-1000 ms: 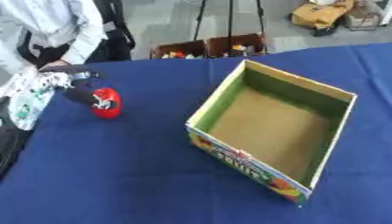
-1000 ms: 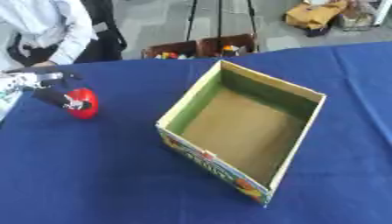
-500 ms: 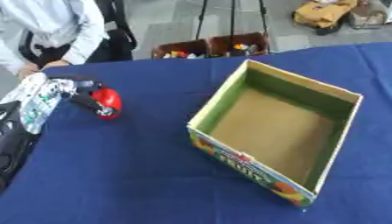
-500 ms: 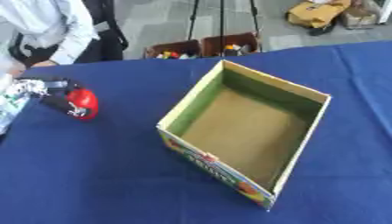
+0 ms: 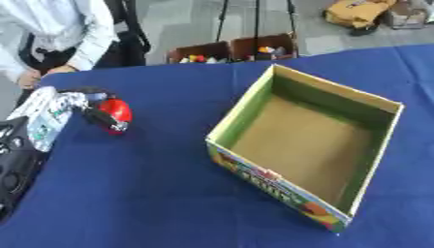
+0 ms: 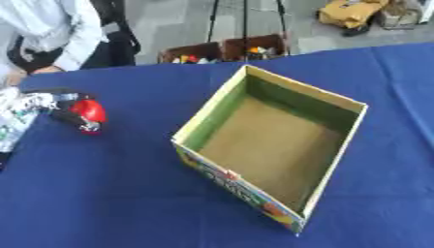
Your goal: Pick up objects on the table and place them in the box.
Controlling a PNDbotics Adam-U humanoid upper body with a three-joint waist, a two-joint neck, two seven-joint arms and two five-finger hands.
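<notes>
At the left of the blue-clothed surface (image 5: 152, 193), our left hand (image 5: 81, 104) curls round the small round red object (image 5: 115, 112), well apart from the open cardboard box (image 5: 377, 140); it looks light, rigid, best held across its middle.

Evenly and softly lit, with no glare. Blurred throughout, most heavily round the left hand (image 5: 64, 104) and the red object (image 5: 115, 114). Only a faint shadow inside the box (image 5: 254, 101), and none distinct on the blue tabletop (image 5: 144, 193).
</notes>
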